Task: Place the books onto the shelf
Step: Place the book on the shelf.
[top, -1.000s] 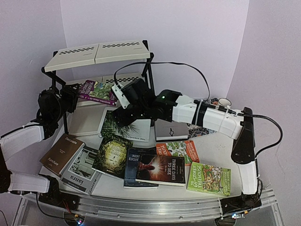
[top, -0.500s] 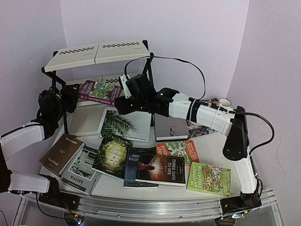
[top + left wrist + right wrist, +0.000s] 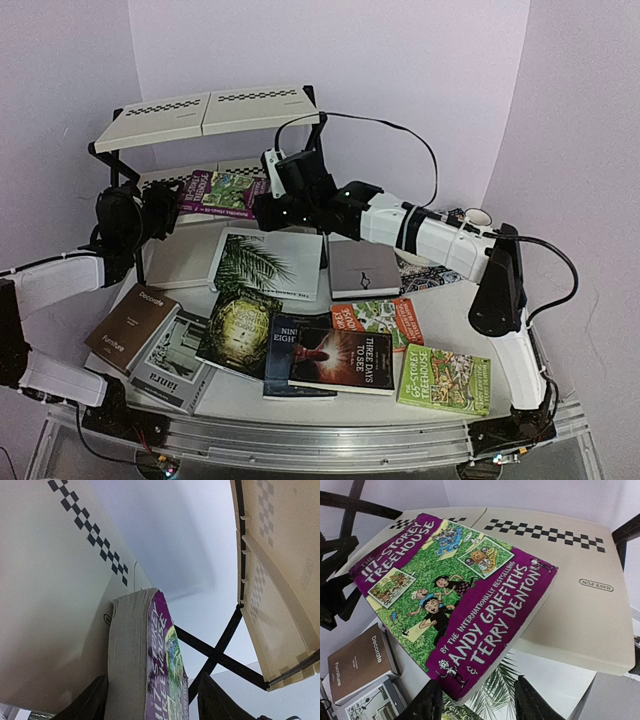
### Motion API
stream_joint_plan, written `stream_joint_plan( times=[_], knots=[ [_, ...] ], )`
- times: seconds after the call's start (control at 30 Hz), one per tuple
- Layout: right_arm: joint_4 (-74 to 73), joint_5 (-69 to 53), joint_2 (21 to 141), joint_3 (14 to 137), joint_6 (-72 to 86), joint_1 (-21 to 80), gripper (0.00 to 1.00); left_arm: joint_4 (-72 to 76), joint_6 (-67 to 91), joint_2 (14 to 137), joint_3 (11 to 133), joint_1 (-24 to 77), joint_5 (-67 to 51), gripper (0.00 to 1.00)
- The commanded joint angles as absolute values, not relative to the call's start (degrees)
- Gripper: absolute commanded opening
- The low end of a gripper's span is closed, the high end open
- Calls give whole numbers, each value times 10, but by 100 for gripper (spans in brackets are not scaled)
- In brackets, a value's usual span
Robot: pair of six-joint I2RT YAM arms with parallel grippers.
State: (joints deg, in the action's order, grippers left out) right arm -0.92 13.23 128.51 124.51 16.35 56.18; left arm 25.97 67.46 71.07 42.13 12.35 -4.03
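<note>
A purple Treehouse book (image 3: pixel 222 190) lies tilted on the lower tier of the shelf (image 3: pixel 205 112), its left end overhanging the edge. My left gripper (image 3: pixel 168 205) is shut on that end; the left wrist view shows the book's page edge (image 3: pixel 127 660) between the fingers (image 3: pixel 90 702). My right gripper (image 3: pixel 262 200) is at the book's right end, open, with the near corner of the cover (image 3: pixel 465 605) between its fingers (image 3: pixel 427 702) and a wide gap to the right one. The other books lie on the table: palm-leaf white (image 3: pixel 265 262), grey (image 3: pixel 362 268), brown (image 3: pixel 132 325).
Dark novels (image 3: pixel 335 358), an orange Treehouse (image 3: pixel 378 318) and a green one (image 3: pixel 445 378) lie toward the front. A patterned placemat (image 3: pixel 430 275) and a cup (image 3: pixel 478 217) sit at the back right. The shelf's black cross-braces (image 3: pixel 220 655) stand behind the book.
The right arm has moved up and slightly right, staying at the purple book's right end, its jaws narrowing. The left gripper has moved right, carrying the book further onto the lower tier.
</note>
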Motion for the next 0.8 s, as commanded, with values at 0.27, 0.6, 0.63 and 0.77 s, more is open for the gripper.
stream_joint_plan(
  times=[0.27,0.6,0.63,0.77],
  knots=[
    [6,83,1290,1268,118,536,68,302,648,752,499,152,-49,62],
    [0,129,1286,1258,78,532,52,302,638,771,518,184,-9,62],
    [-5,140,1285,1258,79,529,49,302,635,770,518,185,-9,62],
    [-16,173,1283,1258,88,522,41,302,622,763,516,186,-16,63]
  ],
)
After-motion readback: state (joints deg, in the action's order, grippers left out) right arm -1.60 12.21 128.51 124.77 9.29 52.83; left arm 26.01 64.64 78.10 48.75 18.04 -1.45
